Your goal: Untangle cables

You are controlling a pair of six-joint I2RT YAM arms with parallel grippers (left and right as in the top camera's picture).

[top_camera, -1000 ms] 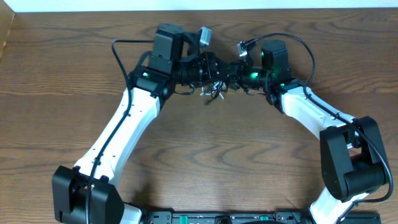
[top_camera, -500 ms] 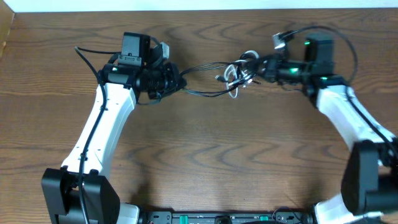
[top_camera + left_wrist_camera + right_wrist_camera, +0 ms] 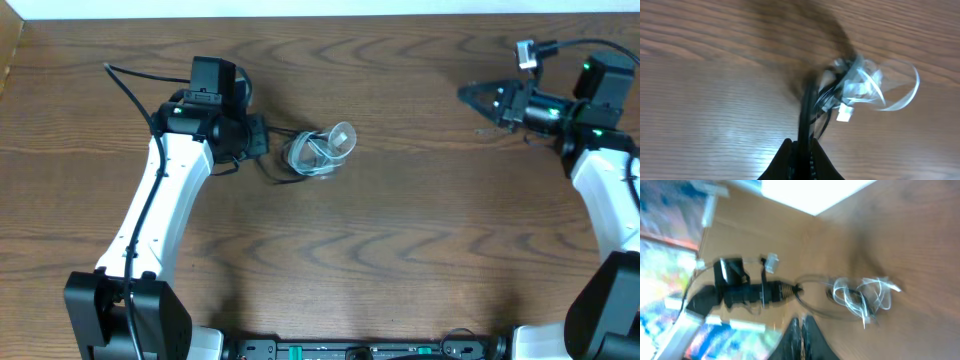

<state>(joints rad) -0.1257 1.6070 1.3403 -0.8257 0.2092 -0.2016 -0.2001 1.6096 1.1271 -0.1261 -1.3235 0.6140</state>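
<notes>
Two cables [image 3: 318,152] hang in one blurred knot above the tabletop [image 3: 380,260], just toward 12 o'clock of its middle in the overhead view. The white cable [image 3: 860,86] is thrown out in loose loops, and the black cable [image 3: 805,120] runs from the knot's 9 o'clock side straight into the left tool [image 3: 801,146]. That tool is clamped tight on the black cable. The right tool [image 3: 468,95] sits well apart, out toward 2 o'clock, pressed together with nothing seen in it.

Judged from this, the cords are not yet separated, and the step in hand is a grip for the free arm. To do it well, the right tool should spread apart and take a white loop on the knot's 3 o'clock edge — not the crossing itself — while the left holds the black cable low and steady. It should then draw away slowly, so the loops slide rather than cinch.
</notes>
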